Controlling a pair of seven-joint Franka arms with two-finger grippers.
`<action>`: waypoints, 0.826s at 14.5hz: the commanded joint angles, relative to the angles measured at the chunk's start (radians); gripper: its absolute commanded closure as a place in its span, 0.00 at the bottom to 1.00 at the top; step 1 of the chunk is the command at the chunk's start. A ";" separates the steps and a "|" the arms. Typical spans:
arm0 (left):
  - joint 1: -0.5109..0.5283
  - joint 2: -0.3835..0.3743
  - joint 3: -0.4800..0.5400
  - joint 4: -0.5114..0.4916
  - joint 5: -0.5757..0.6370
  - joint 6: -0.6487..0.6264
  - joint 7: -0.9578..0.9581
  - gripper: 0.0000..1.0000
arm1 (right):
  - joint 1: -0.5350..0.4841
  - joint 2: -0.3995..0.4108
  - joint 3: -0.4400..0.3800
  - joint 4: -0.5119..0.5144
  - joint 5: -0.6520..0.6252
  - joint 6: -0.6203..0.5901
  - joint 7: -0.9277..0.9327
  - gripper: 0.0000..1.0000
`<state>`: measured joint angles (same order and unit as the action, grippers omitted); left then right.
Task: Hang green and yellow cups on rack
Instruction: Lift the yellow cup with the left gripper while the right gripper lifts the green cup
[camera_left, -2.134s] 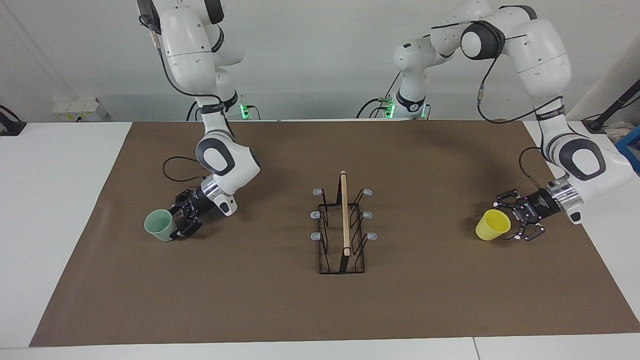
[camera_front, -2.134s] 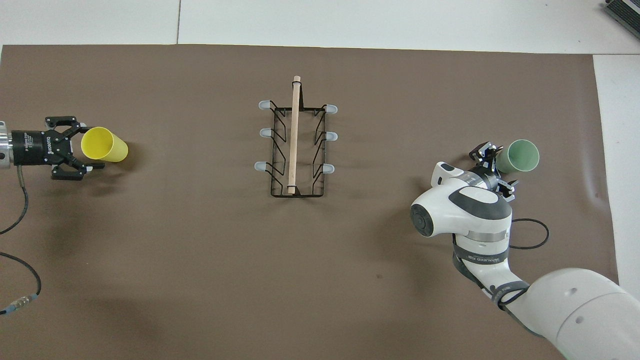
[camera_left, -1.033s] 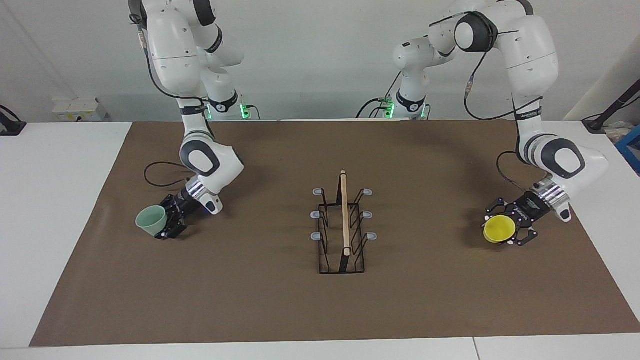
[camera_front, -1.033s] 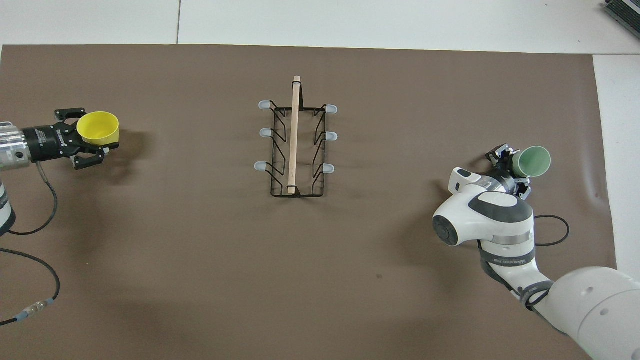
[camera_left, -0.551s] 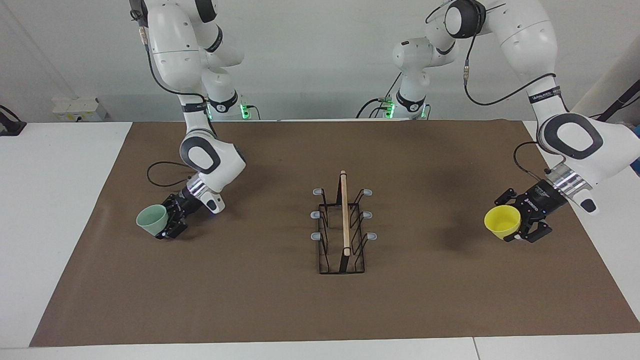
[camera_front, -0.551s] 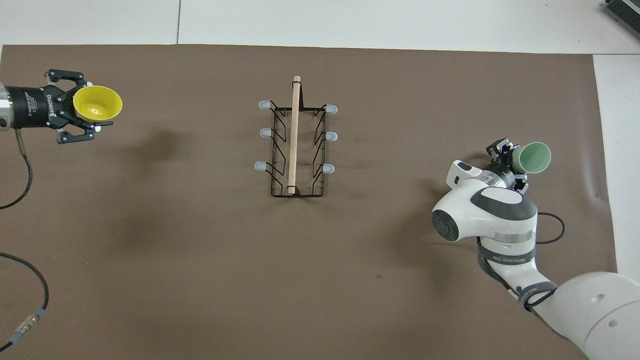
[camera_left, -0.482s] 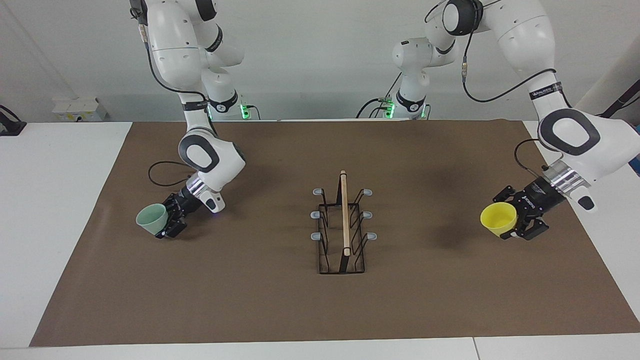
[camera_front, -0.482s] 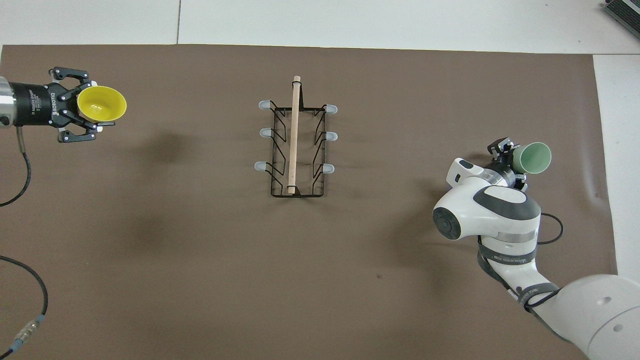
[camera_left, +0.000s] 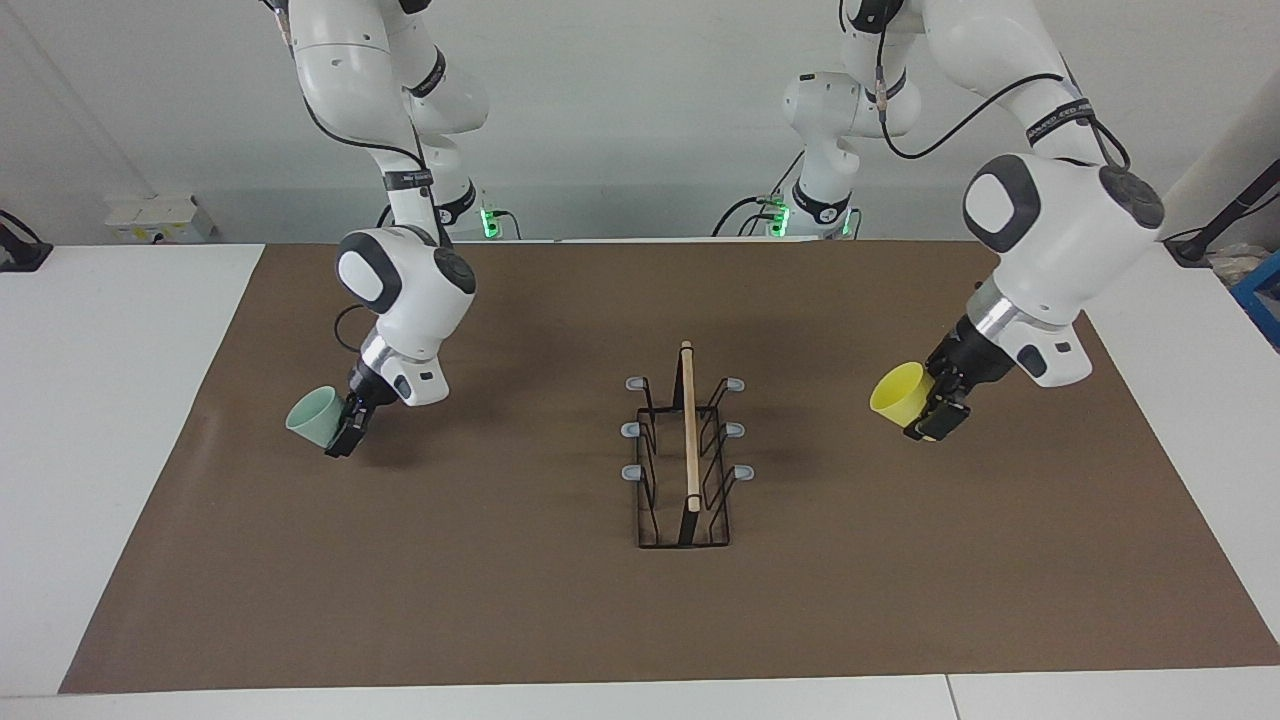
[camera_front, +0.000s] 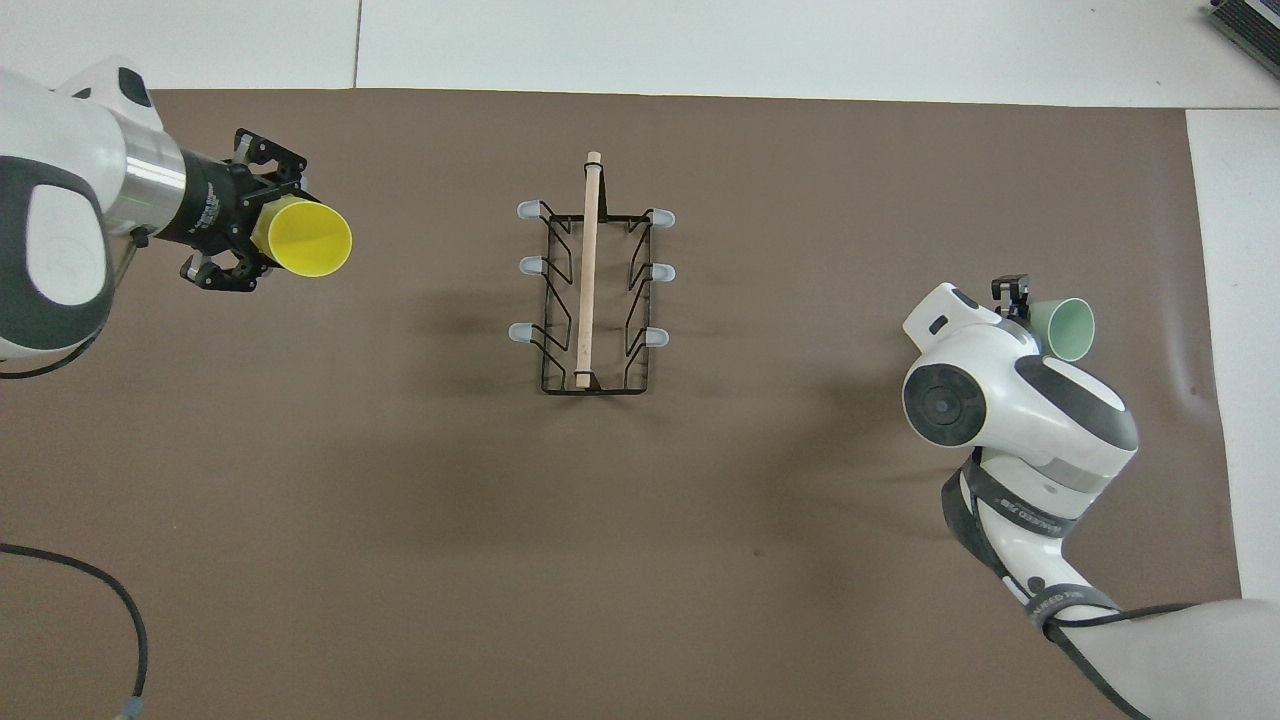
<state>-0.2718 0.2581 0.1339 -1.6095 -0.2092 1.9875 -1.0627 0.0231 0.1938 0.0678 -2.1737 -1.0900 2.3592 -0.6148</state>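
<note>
Both cups lifted, my left gripper (camera_left: 925, 408) clenching yellow (camera_left: 897, 390), right gripper (camera_left: 338, 432) green (camera_left: 311, 414); next, mouths onto the rack's (camera_left: 683, 470) three and nine o'clock pegs.

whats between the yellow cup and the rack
Nothing: in the overhead view only bare brown mat lies between the yellow cup, held up by the left gripper, and the rack.

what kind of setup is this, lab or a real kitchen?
Likely a robotics lab bench: a plain brown mat over white tables, a lone black wire rack with wooden rod, bare white wall, cabling at the arm bases.
</note>
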 joint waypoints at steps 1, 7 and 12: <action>-0.122 -0.025 0.018 -0.043 0.178 0.040 -0.118 1.00 | 0.004 -0.059 0.006 -0.011 0.180 0.043 -0.034 1.00; -0.324 -0.091 0.016 -0.211 0.651 0.192 -0.465 1.00 | 0.035 -0.123 0.084 0.074 0.698 0.066 -0.045 1.00; -0.461 -0.163 0.015 -0.365 0.988 0.205 -0.708 1.00 | 0.035 -0.191 0.133 0.107 1.074 0.066 -0.118 1.00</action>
<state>-0.6957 0.1545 0.1315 -1.8907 0.6750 2.1641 -1.6747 0.0721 0.0334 0.1876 -2.0748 -0.1392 2.4234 -0.6675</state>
